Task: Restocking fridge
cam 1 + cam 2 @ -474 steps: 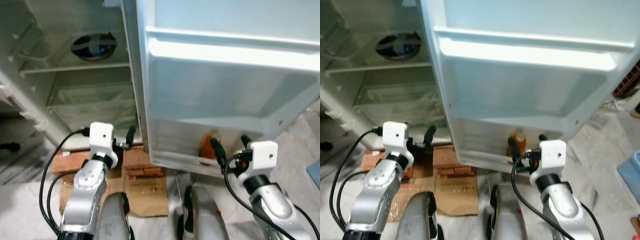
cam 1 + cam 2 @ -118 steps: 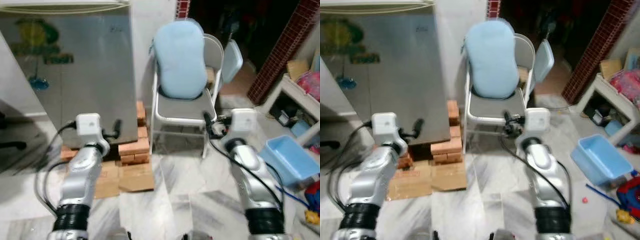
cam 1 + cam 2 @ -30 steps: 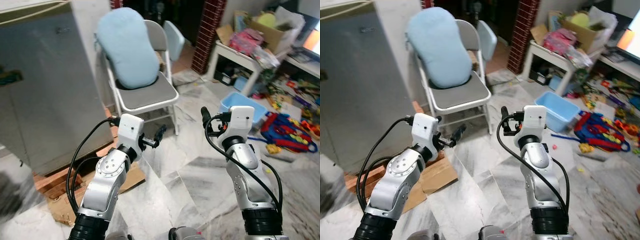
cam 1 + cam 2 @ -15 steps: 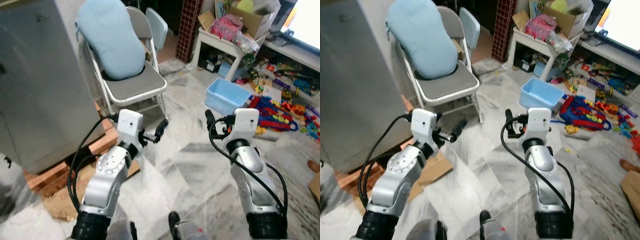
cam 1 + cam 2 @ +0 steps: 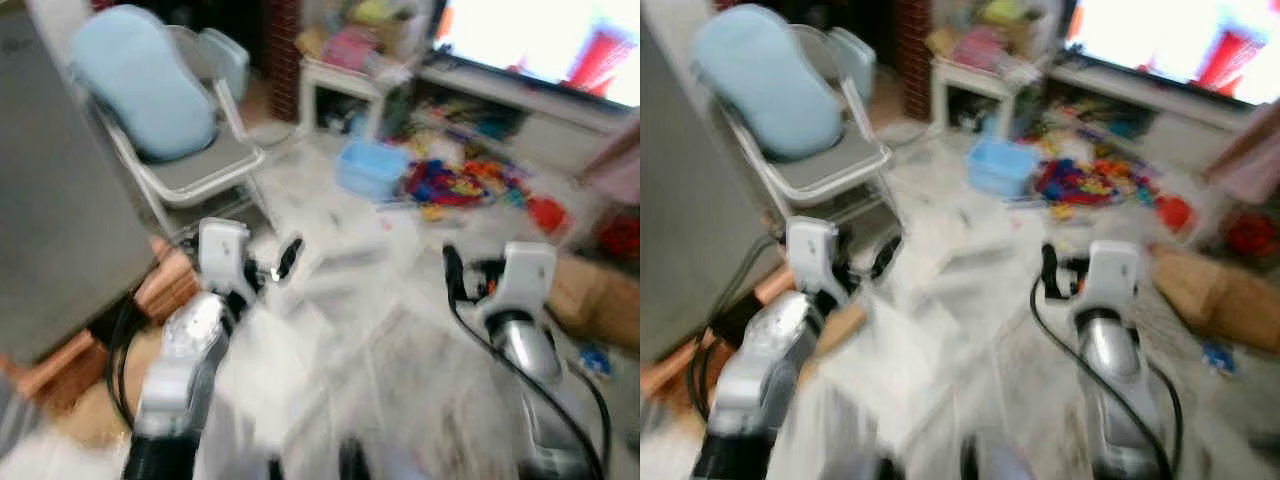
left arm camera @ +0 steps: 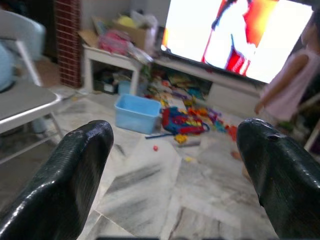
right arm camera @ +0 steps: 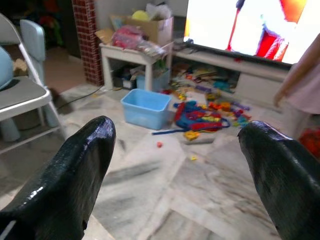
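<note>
left gripper: my fingers stand wide apart with nothing between them, held out over the marble floor.
fridge: grey side panel at my far left, raised on bricks; blurred, and i cannot tell if its door is closed.
cardboard: flat on the floor at the foot of the bricks, beside my left arm.
chair: white folding chair with a grey seat, just right of the fridge, a pale blue cushion leaning on its back.
brick pillar: red, behind the chair.
white table: low, next to the pillar, with a cardboard box and a pink bundle on top.
blue tub: on the floor in front of the white table, near a heap of toys.
toys: bright, scattered across the floor toward the screen, a few small pieces lying apart from the heap.
screen: large and bright, on a low stand along the far wall.
person: in a pink dress at the right edge, standing near the screen.
right gripper: fingers spread wide, empty, held out above the floor and pointing toward the tub.
blur: both head views are smeared, so small things on the floor at my right cannot be told.
</note>
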You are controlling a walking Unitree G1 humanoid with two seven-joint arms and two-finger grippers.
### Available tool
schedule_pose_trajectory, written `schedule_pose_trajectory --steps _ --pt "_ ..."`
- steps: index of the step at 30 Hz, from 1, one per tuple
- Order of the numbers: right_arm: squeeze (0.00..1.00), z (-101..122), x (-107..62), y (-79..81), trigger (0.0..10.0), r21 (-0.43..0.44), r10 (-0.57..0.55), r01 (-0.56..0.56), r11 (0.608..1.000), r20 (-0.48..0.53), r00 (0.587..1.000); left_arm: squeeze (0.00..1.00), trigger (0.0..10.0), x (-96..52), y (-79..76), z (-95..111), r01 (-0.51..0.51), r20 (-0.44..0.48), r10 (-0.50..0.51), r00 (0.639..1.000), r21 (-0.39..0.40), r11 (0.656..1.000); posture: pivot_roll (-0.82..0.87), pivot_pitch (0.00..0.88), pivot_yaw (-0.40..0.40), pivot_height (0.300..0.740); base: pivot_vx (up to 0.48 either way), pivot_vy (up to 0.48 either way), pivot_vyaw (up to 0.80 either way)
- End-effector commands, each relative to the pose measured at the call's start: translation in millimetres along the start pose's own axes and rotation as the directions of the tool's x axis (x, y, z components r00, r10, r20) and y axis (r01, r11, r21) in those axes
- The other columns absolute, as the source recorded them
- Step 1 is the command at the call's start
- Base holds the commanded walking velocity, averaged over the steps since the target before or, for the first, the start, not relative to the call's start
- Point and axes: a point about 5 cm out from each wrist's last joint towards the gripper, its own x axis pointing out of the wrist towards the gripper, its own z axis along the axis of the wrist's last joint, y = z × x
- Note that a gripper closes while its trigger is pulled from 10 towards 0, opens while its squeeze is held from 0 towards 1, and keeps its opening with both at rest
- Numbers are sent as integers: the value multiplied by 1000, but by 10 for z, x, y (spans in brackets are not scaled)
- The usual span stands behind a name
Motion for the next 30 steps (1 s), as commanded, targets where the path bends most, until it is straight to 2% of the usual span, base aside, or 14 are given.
schedule_pose_trajectory --steps 1,3,5,7,12,19,21,22,24,26,30 --pt "0 14 -11 36 10000 9 12 -12 1000 -1 1000 0 10000 -121 65 -97 -32 -53 31 998 -25 999 -46 0 50 740 0 0 -800" --pt "0 3 -23 22 10000 13 7 -7 1000 -4 1000 0 10000 -147 64 -144 -44 -87 41 995 -38 998 -50 0 59 740 0 0 -800" --pt "0 0 -43 -7 10000 16 -6 6 1000 -2 1000 0 10000 -186 59 -214 -29 -114 13 993 -144 989 -63 0 70 740 0 0 -800" --pt "0 13 -52 -29 10000 17 -17 17 1000 4 1000 0 10000 -192 71 -224 -11 -108 2 994 -77 997 -68 0 71 740 0 174 -800" --pt "0 61 -62 -91 10000 2 -59 59 998 20 998 0 10000 -103 57 -137 36 -60 -40 997 -75 997 -68 0 57 740 0 480 -320" --pt "0 89 -53 -133 10000 -44 -58 59 997 17 998 0 10000 -48 105 -96 17 -46 -20 999 -59 998 -69 0 32 740 0 480 0" --pt "0 59 -32 -106 10000 -98 -41 42 994 13 999 0 10000 -61 97 -123 21 -53 -23 998 -52 998 -69 0 29 740 0 480 0" --pt "0 59 -32 -106 10000 -98 -41 42 994 13 999 0 10000 -61 97 -123 21 -53 -23 998 -52 998 -69 0 29 740 0 480 0" --pt "0 42 -25 -58 10000 6 -44 44 999 -12 999 0 10000 -87 72 -149 23 -54 -25 998 -33 999 -70 0 26 740 0 480 0" --pt "0 46 -18 -74 10000 4 -71 71 997 -19 997 0 10000 -108 71 -170 5 -57 -7 998 -27 1000 -68 0 25 740 0 480 0" --pt "0 53 -20 -60 10000 -80 -63 63 995 2 998 0 10000 -170 84 -246 -20 -79 15 997 -57 998 -62 0 25 740 0 480 0"
